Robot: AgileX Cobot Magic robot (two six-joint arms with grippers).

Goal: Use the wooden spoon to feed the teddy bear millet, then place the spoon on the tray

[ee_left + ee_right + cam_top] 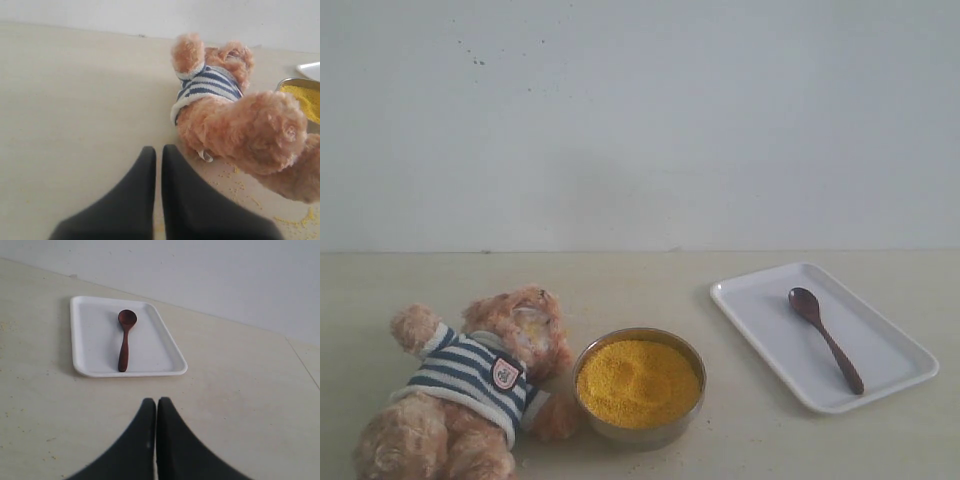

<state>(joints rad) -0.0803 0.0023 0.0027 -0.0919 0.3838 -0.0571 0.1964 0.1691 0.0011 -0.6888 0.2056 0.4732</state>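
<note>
The teddy bear (470, 390) lies on its back at the front left of the table, its head toward the steel bowl of yellow millet (638, 383). In the left wrist view the teddy bear (235, 115) lies just past my left gripper (158, 149), which is shut and empty. The wooden spoon (825, 338) rests inside the white tray (890, 370) at the right. The right wrist view shows the wooden spoon (124, 339) on the tray (95, 340), with my right gripper (156, 401) shut, empty and well short of it. Neither arm shows in the exterior view.
Spilled millet grains (235, 182) are scattered on the table beside the bear's leg. A plain pale wall (640, 120) rises behind the table. The bowl's rim (292, 82) and a corner of the tray (310, 70) show in the left wrist view.
</note>
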